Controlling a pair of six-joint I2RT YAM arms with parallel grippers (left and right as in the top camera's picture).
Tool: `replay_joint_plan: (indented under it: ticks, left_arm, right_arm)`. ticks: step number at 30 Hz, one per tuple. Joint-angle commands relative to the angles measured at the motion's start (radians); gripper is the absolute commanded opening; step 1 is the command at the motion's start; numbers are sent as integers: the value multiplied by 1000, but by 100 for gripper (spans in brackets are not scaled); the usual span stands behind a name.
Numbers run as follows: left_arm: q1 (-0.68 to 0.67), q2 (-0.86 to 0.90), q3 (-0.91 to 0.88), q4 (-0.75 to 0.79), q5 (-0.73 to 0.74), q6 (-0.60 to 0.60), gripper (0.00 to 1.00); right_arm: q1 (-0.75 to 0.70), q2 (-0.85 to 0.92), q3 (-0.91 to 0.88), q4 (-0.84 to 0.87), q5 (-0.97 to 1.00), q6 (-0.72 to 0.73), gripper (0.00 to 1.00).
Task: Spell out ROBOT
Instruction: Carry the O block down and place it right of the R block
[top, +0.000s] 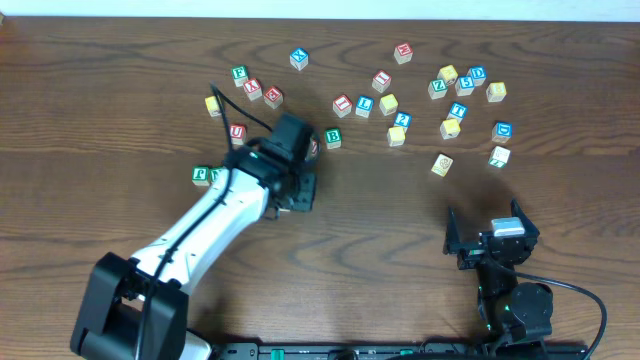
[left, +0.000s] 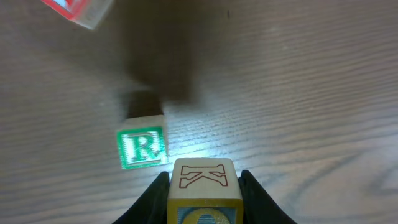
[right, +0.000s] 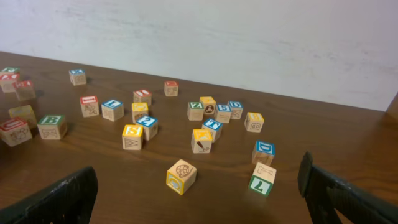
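R cube (left: 142, 148) is the anchor rn: green letter up, flat on the worktop (left: 298, 93), lower left of centre in the left wrist view.

Near to far in that view:
- Left fingers (left: 152, 200) are clamped on a held cube (left: 203, 180) at bottom centre. It has a brown K outline on one side and a blue/yellow pic on the face toward the cam. It's lifted, not resting.
- R sits just beyond it and to the left, v close, but idk if they touch.
- Further out, a red-lettered cube (left: 78, 9) pokes into the upper left corner.

Overhead, near to far:
- Right fingers (top: 452, 228) are wide apart at lower right, holding nothing.
- B cube (top: 333, 137) is just right of the left wrist, near frame centre.
- Yellow cubes (top: 396, 135) are scattered w/ the rest toward upper right.

What could go wrong imo:
- The gap to R is tight, so a slightly off set-down could nudge or spin it.
- K is facing sideways, so if it tips K-up on landing the row reads RK, not RO.
- A sticky release could also drag the cube crooked.
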Motion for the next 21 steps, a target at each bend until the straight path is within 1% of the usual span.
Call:
replay_joint_plan:
  ticks: [1,5,12,16,21]
  left_arm:
    - [-55,-5,-39,26,-112,-64,7]
    - [-88,-5,-42,42,-143,-64,8]
    - [-90,48,-42,113,-166,-68,7]
    - [-90,86,-42,119,-164,-69,8]
    - [-90,111,-42,117,-161,-98,7]
  right_arm:
    - [-5,-6,-1,-4,-3,-10,99]
    - [-5,-6,-1,-4,-3,-10,99]
    - [-5,-6,-1,-4,-3,-10,99]
    - [-5,-6,-1,-4,-3,-10,99]
    - [-5,-6,-1,-4,-3,-10,99]
